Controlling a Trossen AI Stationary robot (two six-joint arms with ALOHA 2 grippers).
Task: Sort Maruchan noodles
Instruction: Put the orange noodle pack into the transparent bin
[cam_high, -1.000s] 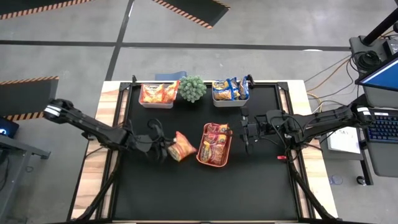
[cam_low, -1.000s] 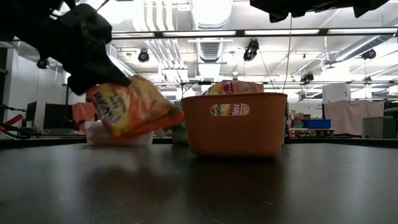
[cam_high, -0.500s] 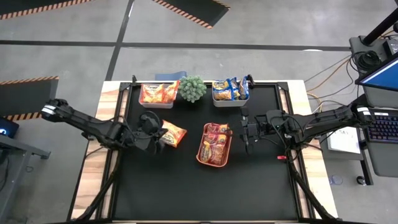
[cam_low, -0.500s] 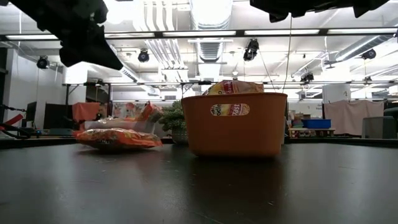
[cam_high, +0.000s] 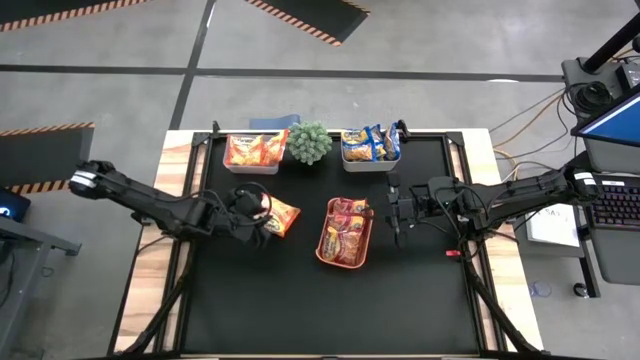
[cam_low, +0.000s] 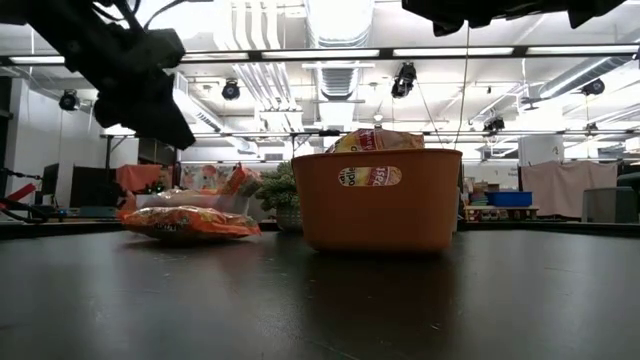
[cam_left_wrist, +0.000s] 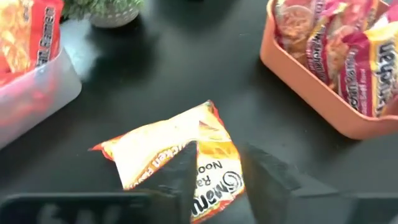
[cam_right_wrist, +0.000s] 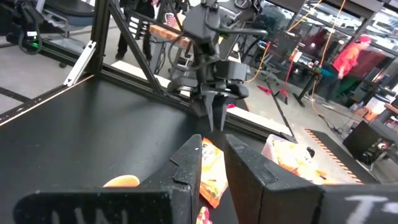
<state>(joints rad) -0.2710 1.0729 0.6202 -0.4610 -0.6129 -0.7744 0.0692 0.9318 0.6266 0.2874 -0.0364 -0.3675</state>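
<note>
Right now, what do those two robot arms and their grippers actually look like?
Both arms are dark, slim and jointed, with black cables looping along them. The left arm has a pale band near its outer end, as does the right arm. The left gripper and right gripper each end in two flat, matte black fingers.

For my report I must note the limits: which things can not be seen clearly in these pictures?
- Low view: orange tray wall hides most packets inside it.
- Low view: both arms cut off by the top edge.
- High view: packet labels in the bins too small to read.
- Left wrist view: orange packet partly behind the left gripper.
</note>
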